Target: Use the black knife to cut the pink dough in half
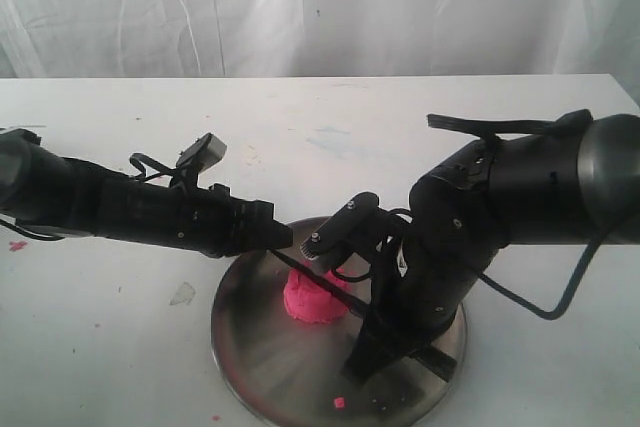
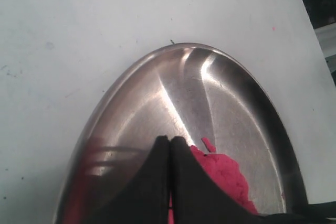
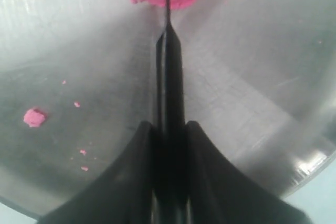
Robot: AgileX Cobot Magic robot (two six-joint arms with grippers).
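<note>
Pink dough (image 1: pixel 312 299) is sitting on the steel plate (image 1: pixel 250 347), a bit left of the plate's middle, with bare steel all round it. From the exterior view I've got loads of open bench (image 1: pixel 120 347) to the left of the plate and behind it, right up to the bench's far edge under the white curtain (image 1: pixel 300 7). The plate's near rim runs off the bottom of that view, so I can't judge the room there.

Black knife (image 3: pixel 169 77) is clamped by the handle in my right claw (image 3: pixel 169 124), fingers snug on both sides. The blade stands on edge and is sunk into the middle of the dough. Its long axis runs from the right claw up and left across the lump, tip pointing at the left arm.

Left claw (image 2: pixel 169 139) has its fingers pressed together just beside the dough, low over the plate. The knife tip ends right about there, but it isn't pinched. A few pink crumbs (image 3: pixel 34 117) are scattered on the steel near the right claw
</note>
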